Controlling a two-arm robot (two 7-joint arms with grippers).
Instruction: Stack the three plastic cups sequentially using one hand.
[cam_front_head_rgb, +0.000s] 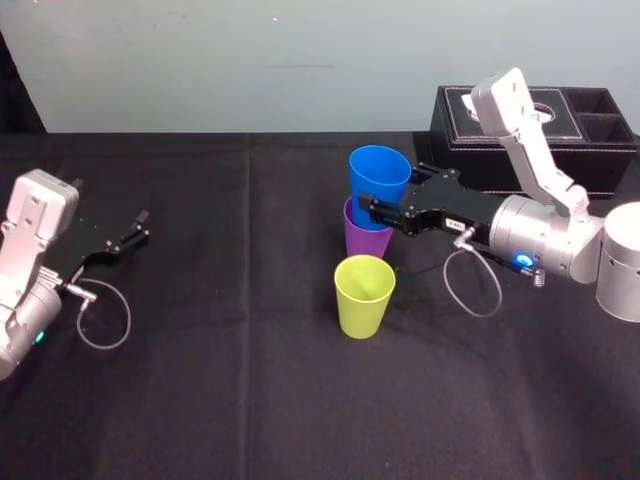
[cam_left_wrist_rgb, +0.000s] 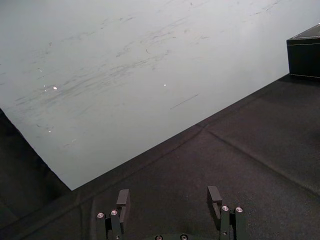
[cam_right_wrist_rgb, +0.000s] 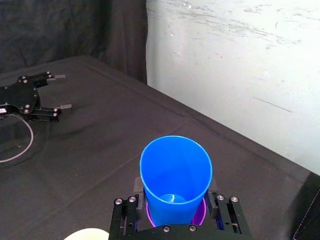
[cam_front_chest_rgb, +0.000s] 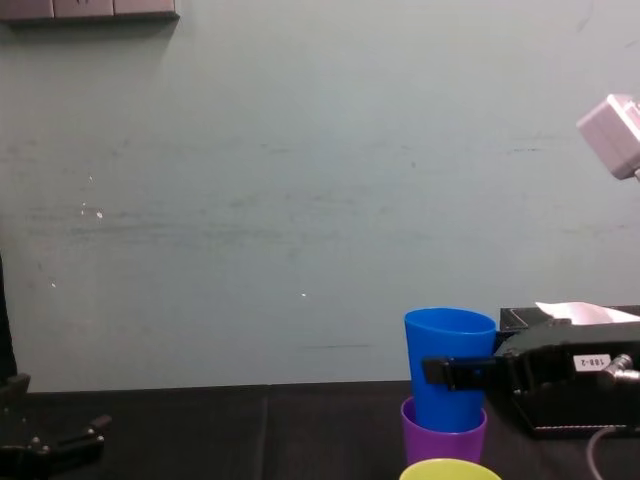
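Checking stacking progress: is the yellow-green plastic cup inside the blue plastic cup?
No, the yellow-green plastic cup stands alone on the table, outside the blue plastic cup.

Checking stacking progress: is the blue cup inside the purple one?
Partly in: held by the right gripper, the blue cup dips into the purple cup, mostly standing above it.

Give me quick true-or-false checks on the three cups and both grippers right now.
1. The blue tapered plastic cup sits in the purple tapered plastic cup. True.
2. The yellow-green tapered plastic cup is already stacked. False: it stands alone on the black tablecloth, nearer the robot.
3. The right gripper is closed on the blue cup. True.
4. The left gripper holds a cup. False: it is open and empty, far to the left.
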